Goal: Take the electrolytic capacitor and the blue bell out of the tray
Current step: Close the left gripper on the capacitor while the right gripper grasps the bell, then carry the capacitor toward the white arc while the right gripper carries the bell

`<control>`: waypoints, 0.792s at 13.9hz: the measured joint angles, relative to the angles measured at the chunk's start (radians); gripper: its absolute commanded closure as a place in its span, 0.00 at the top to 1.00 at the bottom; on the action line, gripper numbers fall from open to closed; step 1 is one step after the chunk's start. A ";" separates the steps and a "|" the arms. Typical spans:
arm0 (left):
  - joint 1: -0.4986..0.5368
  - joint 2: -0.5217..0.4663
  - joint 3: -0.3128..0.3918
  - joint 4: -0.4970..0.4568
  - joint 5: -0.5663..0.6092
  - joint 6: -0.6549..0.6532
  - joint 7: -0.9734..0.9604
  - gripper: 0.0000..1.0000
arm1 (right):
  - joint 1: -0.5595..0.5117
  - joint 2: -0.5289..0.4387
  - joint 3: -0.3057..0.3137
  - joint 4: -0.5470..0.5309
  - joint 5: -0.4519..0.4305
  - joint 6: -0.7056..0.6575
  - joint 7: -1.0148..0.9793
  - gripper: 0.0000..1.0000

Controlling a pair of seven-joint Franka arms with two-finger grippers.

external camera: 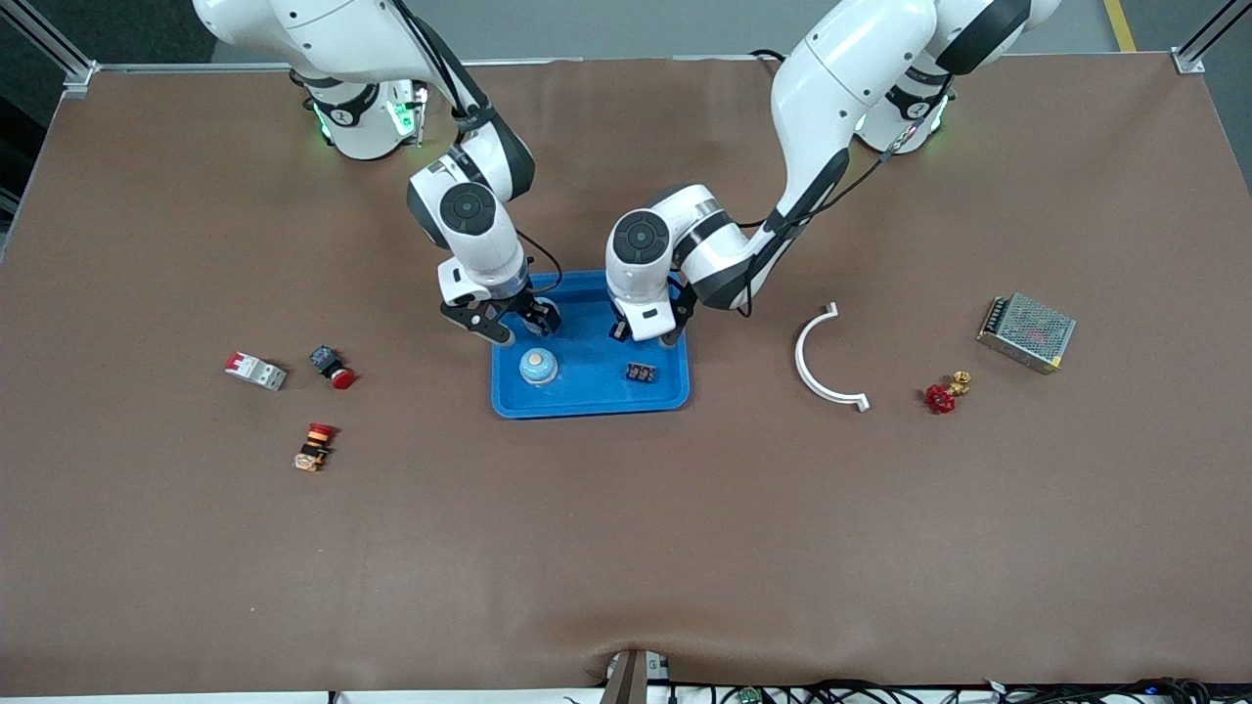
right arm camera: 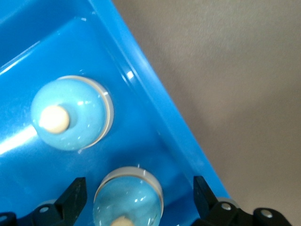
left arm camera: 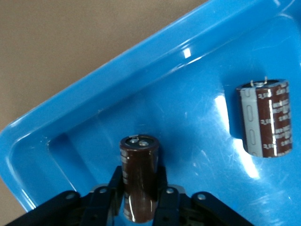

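Note:
A blue tray (external camera: 587, 409) lies mid-table. My left gripper (external camera: 646, 335) is over the tray's end toward the left arm. In the left wrist view the gripper (left arm camera: 139, 178) is shut on a brown capacitor (left arm camera: 138, 155), lying on its side low at the tray floor (left arm camera: 188, 108). A second capacitor (left arm camera: 263, 117) lies in the tray (external camera: 641, 372). My right gripper (external camera: 515, 323) is over the tray's other end, open. In the right wrist view its fingers (right arm camera: 73, 197) stand wide apart around a light-blue bell (right arm camera: 128, 197), not touching it. Another bell (right arm camera: 70, 113) sits in the tray (external camera: 538, 366).
A white curved bracket (external camera: 822, 357), a red valve (external camera: 941, 396) and a metal power supply (external camera: 1027, 332) lie toward the left arm's end. A circuit breaker (external camera: 256, 370), a red push button (external camera: 333, 367) and an orange-red switch (external camera: 315, 447) lie toward the right arm's end.

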 measured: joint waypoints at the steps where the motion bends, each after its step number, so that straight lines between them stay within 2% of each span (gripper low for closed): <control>1: 0.000 0.000 0.000 0.000 0.000 0.000 0.000 0.00 | 0.012 0.001 0.000 0.000 0.000 0.000 0.016 1.00; 6: 0.031 -0.018 0.008 0.027 0.003 -0.006 0.002 0.00 | 0.047 0.006 -0.001 0.000 0.000 0.002 0.056 1.00; 8: 0.063 -0.058 0.007 0.034 0.007 -0.057 0.026 0.00 | 0.047 0.011 -0.003 0.000 0.000 0.002 0.056 1.00; 9: 0.082 -0.085 0.007 0.035 0.007 -0.101 0.050 0.00 | 0.047 0.012 -0.003 0.001 0.000 0.002 0.056 0.97; 10: 0.100 -0.113 0.007 0.035 0.007 -0.141 0.069 0.00 | 0.047 0.012 -0.003 0.001 0.000 0.002 0.057 0.79; 11: 0.116 -0.139 0.006 0.035 0.007 -0.170 0.085 0.00 | 0.047 0.012 -0.003 0.003 0.000 0.003 0.057 0.55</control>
